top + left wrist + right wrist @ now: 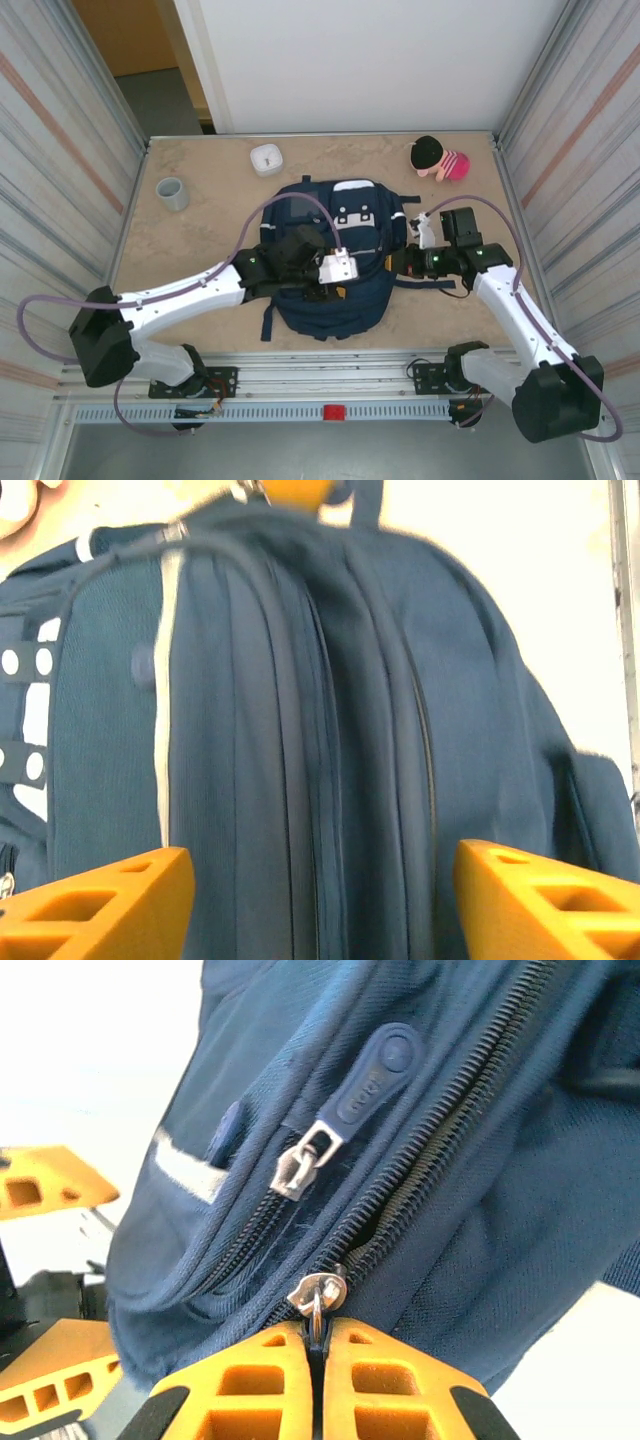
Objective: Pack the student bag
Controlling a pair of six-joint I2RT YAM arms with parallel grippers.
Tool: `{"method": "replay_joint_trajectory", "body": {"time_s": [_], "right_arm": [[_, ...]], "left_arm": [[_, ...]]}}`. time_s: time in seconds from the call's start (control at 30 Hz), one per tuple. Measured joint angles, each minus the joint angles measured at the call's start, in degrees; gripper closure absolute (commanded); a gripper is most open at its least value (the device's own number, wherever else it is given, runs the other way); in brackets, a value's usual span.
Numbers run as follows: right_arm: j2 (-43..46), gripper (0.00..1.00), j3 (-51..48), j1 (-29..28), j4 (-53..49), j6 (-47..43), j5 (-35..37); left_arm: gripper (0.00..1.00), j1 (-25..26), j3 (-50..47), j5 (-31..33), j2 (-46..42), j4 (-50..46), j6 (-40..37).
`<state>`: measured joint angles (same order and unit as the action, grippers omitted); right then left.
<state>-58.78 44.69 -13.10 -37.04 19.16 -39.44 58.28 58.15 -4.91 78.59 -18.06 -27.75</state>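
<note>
The student bag (335, 255), navy with white stripes, lies flat mid-table. My left gripper (340, 280) hovers over its front. In the left wrist view the left gripper (325, 900) is open, its orange fingers (100, 900) wide apart over the bag's zipper seams (300, 730) and holding nothing. My right gripper (400, 265) is at the bag's right side. In the right wrist view the right gripper (317, 1345) is shut on the pull of a metal zipper slider (318, 1295). The zipper (400, 1190) gapes slightly beyond the slider. A second navy rubber pull (370, 1080) hangs free.
A grey cup (172, 193) stands at the back left, a small white container (266, 159) behind the bag, and a plush toy (440, 158) at the back right. Ribbed walls close in both sides of the table (200, 270).
</note>
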Motion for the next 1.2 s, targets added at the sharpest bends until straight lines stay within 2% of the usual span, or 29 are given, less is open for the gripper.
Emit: {"method": "replay_joint_trajectory", "body": {"time_s": [0.07,0.17,0.27,0.37,0.43,0.73,0.87,1.2], "right_arm": [[0.28,1.00,0.35,-1.75,-1.46,-0.42,-0.63],[0.28,1.00,0.59,-3.13,-3.17,-1.29,-1.14],[0.26,1.00,0.85,-3.39,-4.22,-2.10,-1.01],[0.02,1.00,1.46,-2.64,-5.05,-2.56,-0.02],[-0.22,1.00,1.60,-1.03,-5.53,-2.97,0.39],[-5.73,1.00,1.60,7.72,-3.67,-2.86,-2.86],[-8.46,1.00,1.60,8.85,-0.26,-1.60,-2.43],[-11.10,1.00,1.60,8.85,3.41,-1.01,-0.68]], "left_arm": [[0.28,1.86,2.16,1.33,2.01,0.20,1.73],[0.39,3.63,4.17,3.06,4.76,1.25,4.50],[0.61,3.72,4.33,3.50,5.88,2.21,6.58],[0.88,3.96,4.31,3.28,5.97,2.60,6.86],[0.97,3.98,3.98,3.28,5.95,3.80,6.27],[0.99,3.96,0.92,1.20,3.34,7.45,1.99],[0.98,3.69,-1.29,-0.98,0.76,7.45,0.11],[0.97,3.54,-1.84,-1.62,0.24,7.37,-1.44]]}}
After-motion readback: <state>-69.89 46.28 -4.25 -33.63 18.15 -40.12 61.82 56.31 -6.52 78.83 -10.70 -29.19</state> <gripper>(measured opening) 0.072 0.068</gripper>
